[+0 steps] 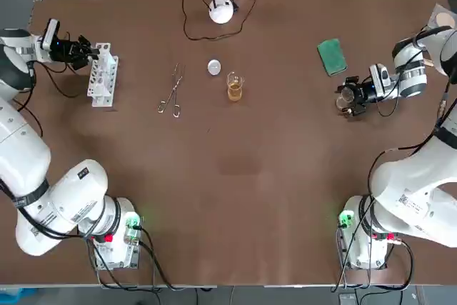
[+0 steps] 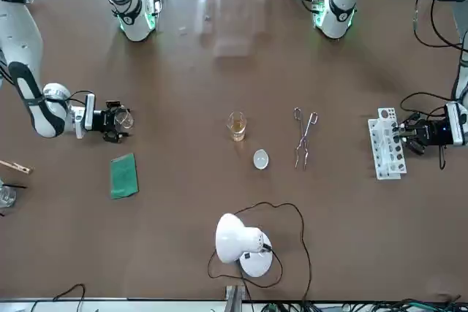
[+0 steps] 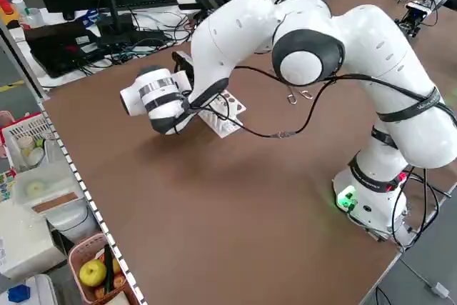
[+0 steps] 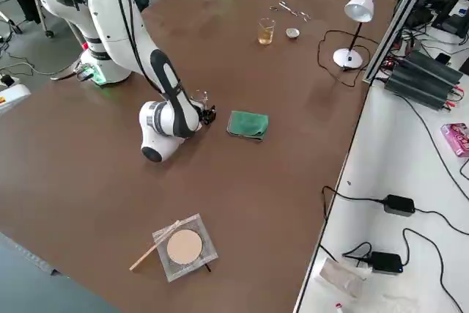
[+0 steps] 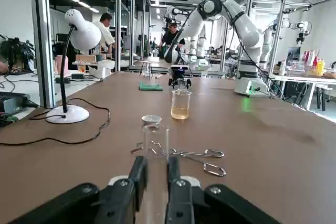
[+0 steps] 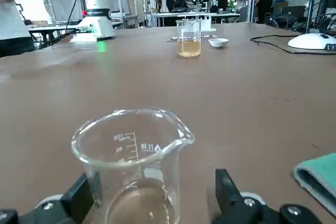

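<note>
- Matte brown table (image 1: 243, 198): bears all items.
- White perforated plastic rack (image 1: 102, 80), at the left edge: the left gripper (image 1: 93, 51) is beside it, clenched on a slim clear glass tube (image 5: 155, 145) (held upright).
- Squat, spouted, graduated clear glass beaker (image 6: 131, 166), near the right edge: the right gripper (image 2: 117, 120) straddles it, fingers spread.

Left gripper (image 1: 96, 51) is held raised at ten o'clock, fingers pinched close; right gripper (image 1: 348, 98), at three o'clock, spread wide.

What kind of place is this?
Most likely a robot lab doing chemistry practice: the left gripper holds a test tube by a rack, the open right gripper sits around a glass beaker, and more robot arms stand at benches behind.
</note>
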